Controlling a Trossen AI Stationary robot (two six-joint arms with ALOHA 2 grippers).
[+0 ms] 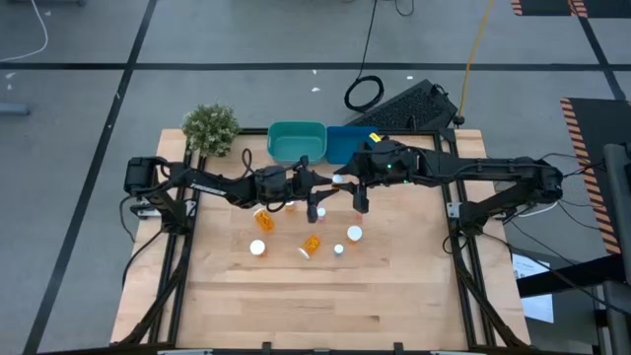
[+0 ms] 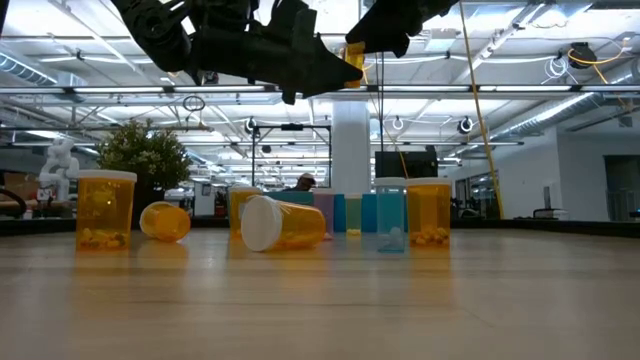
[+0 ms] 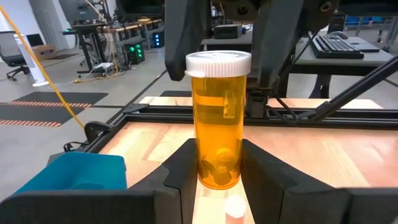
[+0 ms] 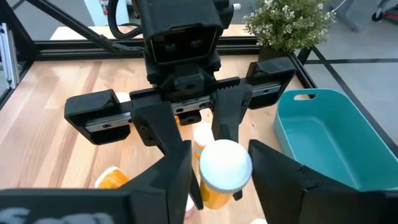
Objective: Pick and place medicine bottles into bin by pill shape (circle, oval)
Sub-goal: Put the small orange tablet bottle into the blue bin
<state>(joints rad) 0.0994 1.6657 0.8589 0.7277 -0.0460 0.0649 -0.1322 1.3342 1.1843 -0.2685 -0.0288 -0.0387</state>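
The left tool, which comes in from the left of the high view to the middle of the counter, is clamped on the lower part of one medicine bottle. This bottle is held upright in the air above the counter, its white cap on top. A few pills lie at its bottom, but I cannot tell with confidence if they are round or oval. Below and a little left of the frame centre in the high view, the other bottles are on the wood: one lying bottle, one standing bottle with its cap toward the camera, another lying bottle, and two small ones and further right. Above the centre of that frame stand the teal bin and, touching it on the right, the blue bin, partly covered by the right arm. No bottle shows in the visible part of either bin. The right tool reaches from the right side to the same held bottle and sits around its cap; whether it is already pressing on the cap I cannot tell. In my judgement the task is near its beginning: the first bottle is perhaps being passed or inspected between the arms, nothing is sorted, and at least five bottles are left on the counter.
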